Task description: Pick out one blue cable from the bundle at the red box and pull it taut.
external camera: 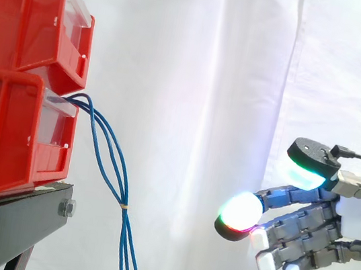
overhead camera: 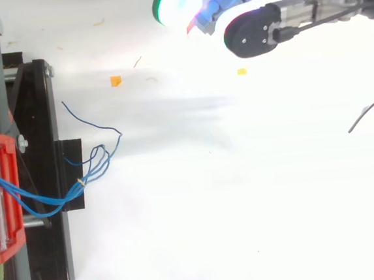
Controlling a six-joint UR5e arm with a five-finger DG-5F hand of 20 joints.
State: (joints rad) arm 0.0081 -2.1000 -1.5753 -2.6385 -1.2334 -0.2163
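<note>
the hand hangs in open air at the right, fingers stretched out and relaxed toward the bins, thumb lifted above them, holding nothing. its glowing pads point at the cables but are well apart from them. in the top view the hand sits off to one side of the line the cables take, so the step in hand looks like the approach.

to do it well, i would aim for the stretch between the bin and the small tie. there the blue strands fan apart, so a finger and the thumb can close on one alone. below the tie they run close together, and a pinch there would likely catch several. once one strand is held, pull away from the bin along the strand's own line, slowly, until the slack loop straightens. a sideways tug may drag the whole bundle.

the cables come out over the clear front lip of the lower bin, arch outward and hang down past the edge of the stand. from above, their loose ends curl out beyond the stand. what else lies inside the lower bin is hidden. the upper bin sits stacked on it, and its contents cannot be seen either.
</note>
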